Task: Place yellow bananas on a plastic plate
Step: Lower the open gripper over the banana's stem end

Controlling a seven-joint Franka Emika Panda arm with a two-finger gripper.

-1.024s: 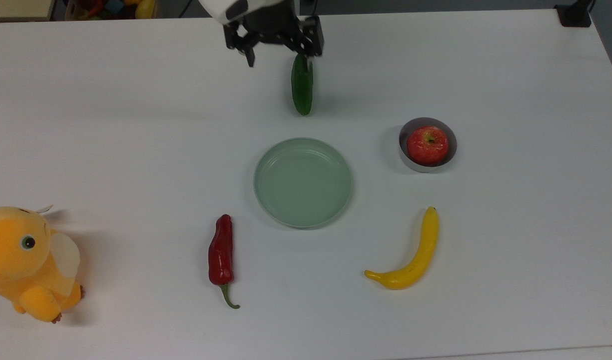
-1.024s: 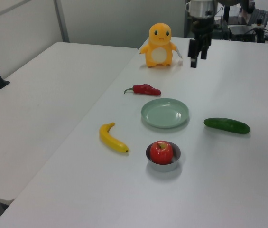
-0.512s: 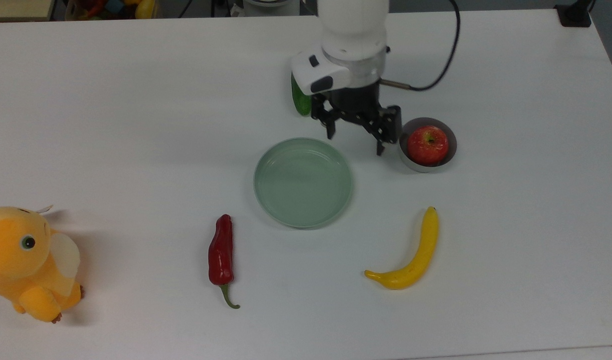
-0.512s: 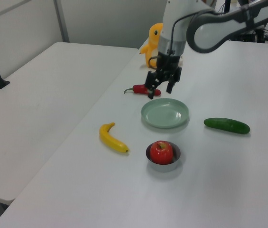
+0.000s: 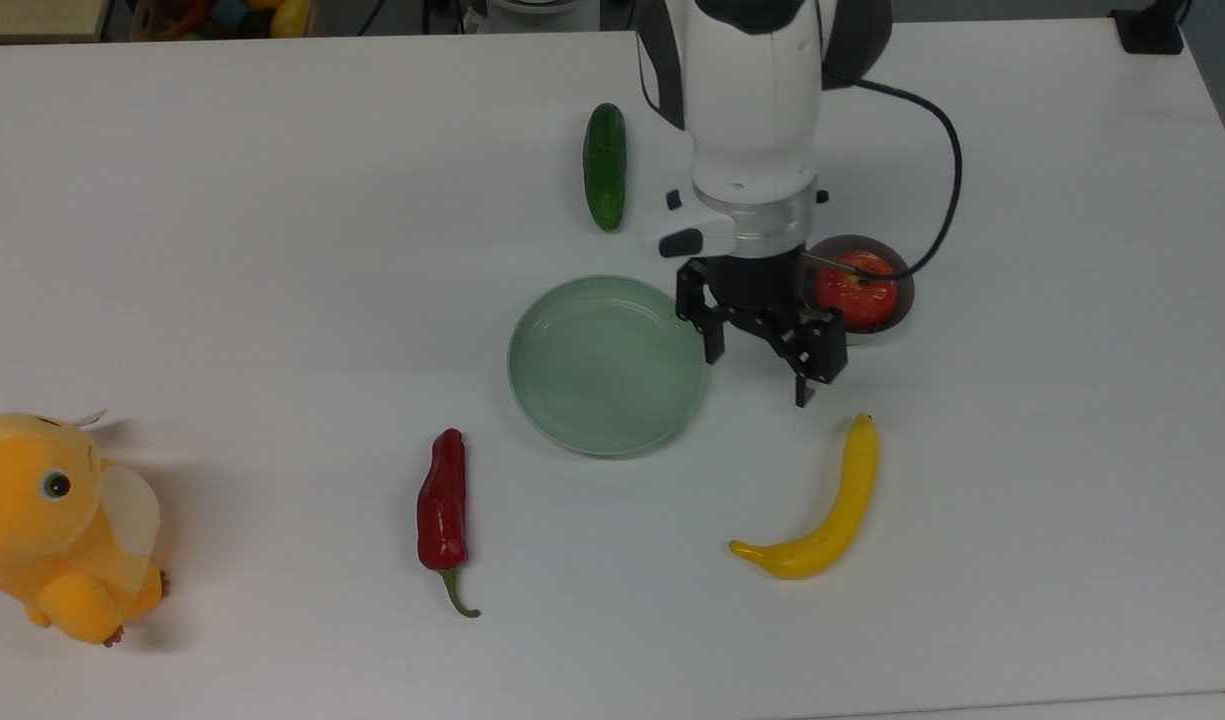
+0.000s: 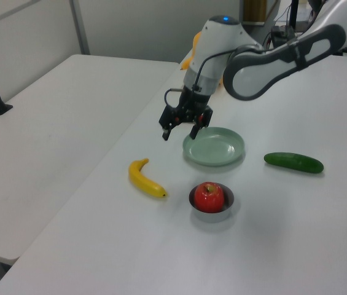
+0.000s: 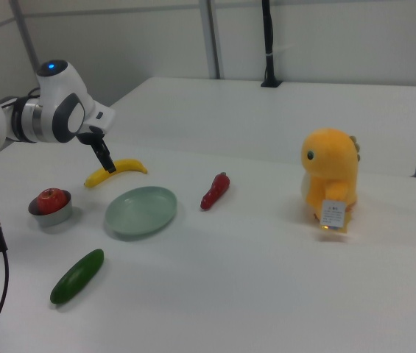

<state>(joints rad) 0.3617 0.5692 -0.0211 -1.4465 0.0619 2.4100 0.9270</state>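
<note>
The yellow banana (image 5: 834,508) lies curved on the white table, at the lower right of the top view, with its dark tip pointing up toward my gripper. The pale green plastic plate (image 5: 592,372) sits empty at the table's middle. My gripper (image 5: 759,376) hangs open between the plate's right rim and the banana's upper tip, with nothing between its fingers. In the left view the gripper (image 6: 179,133) is above the plate's (image 6: 214,147) far-left rim, and the banana (image 6: 145,179) lies nearer the camera. In the right view the gripper (image 7: 108,165) is just over the banana (image 7: 117,171), behind the plate (image 7: 141,210).
A red apple (image 5: 856,290) sits in a small grey bowl (image 5: 902,310) right beside the arm. A green cucumber (image 5: 605,166) lies above the plate, and a red pepper (image 5: 443,503) lies at its lower left. An orange plush toy (image 5: 57,520) stands at the top view's left edge.
The arm has swept down the top view, from over the cucumber, past the gap between plate and bowl, to just above the banana's tip. The gripper has stayed open. No object has moved.
</note>
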